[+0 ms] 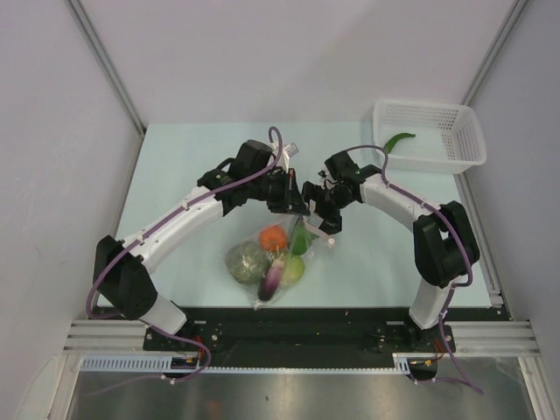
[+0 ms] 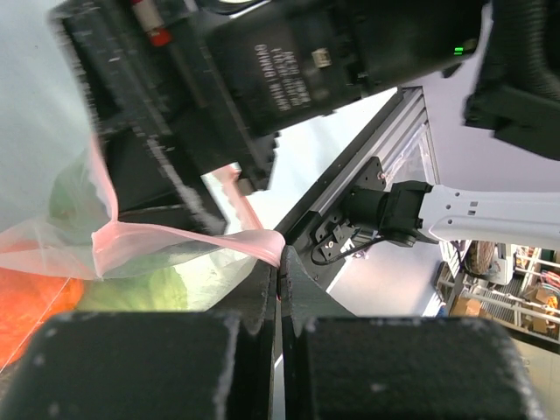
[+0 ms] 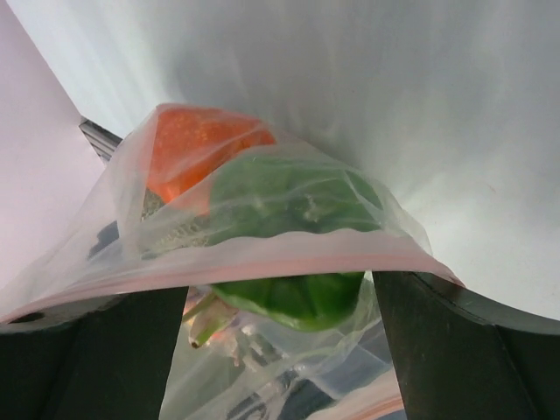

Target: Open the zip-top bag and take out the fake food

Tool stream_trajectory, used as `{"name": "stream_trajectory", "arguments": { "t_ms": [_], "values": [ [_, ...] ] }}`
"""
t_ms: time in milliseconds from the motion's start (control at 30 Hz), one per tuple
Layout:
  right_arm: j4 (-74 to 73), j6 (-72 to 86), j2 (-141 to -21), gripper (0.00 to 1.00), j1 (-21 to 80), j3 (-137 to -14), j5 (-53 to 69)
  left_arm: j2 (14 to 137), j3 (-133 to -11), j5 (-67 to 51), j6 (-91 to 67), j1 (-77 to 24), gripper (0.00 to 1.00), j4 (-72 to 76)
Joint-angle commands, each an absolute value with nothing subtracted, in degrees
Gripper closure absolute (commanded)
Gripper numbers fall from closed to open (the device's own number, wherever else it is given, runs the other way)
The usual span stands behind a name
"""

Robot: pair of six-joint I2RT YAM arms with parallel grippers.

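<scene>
The zip-top bag (image 1: 262, 300) lies mid-table, its top lifted toward both grippers. Inside it I see the fake food: an orange-red ball (image 1: 273, 236), a mottled green-brown head (image 1: 248, 261), a pale green piece (image 1: 295, 270), a purple eggplant (image 1: 271, 282) and a dark green pepper (image 3: 297, 197). My left gripper (image 2: 282, 254) is shut on the pink zip strip (image 2: 175, 234) at the bag's mouth. My right gripper (image 3: 276, 289) stands open, its fingers wide apart, reaching in through the bag's mouth. The pepper lies between them, seen through the open mouth.
A white mesh basket (image 1: 437, 159) stands at the back right with a slim green chilli-shaped piece (image 1: 399, 140) in it. The two grippers (image 1: 306, 208) are nearly touching at the bag's mouth. The metal rail runs along the near edge.
</scene>
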State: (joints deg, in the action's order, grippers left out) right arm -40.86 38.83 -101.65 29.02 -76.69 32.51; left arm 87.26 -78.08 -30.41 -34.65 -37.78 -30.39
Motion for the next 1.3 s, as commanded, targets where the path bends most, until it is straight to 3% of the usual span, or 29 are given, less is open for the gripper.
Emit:
{"name": "stream_trajectory", "arguments": {
  "t_ms": [0,167,500,700,933,1267],
  "values": [
    [-37.0,40.4,-104.0,0.12,30.2,-76.6,33.9,86.4,-79.8,-31.9,-35.5,-38.4,1.0,-27.4],
    [-36.3,41.0,-104.5,0.21,30.4,-76.6,34.9,86.0,-79.7,-30.4,-35.1,-38.4,1.0,-28.4],
    [-36.6,38.4,-92.9,0.65,27.3,-76.8,33.1,84.2,-77.8,-23.7,-35.0,-38.1,1.0,-32.6],
    [-36.3,39.5,-86.0,0.73,20.7,-77.1,32.8,82.1,-76.5,-21.9,-35.5,-37.3,1.0,-32.7],
    [-31.5,40.8,-84.5,0.73,8.2,-79.9,32.8,81.7,-75.9,-22.9,-34.7,-37.2,1.0,-32.9],
    [-19.0,41.7,-97.8,0.73,-7.3,-88.2,21.5,84.9,-80.9,-24.9,-26.0,-37.2,1.0,-37.3]
  ]
}}
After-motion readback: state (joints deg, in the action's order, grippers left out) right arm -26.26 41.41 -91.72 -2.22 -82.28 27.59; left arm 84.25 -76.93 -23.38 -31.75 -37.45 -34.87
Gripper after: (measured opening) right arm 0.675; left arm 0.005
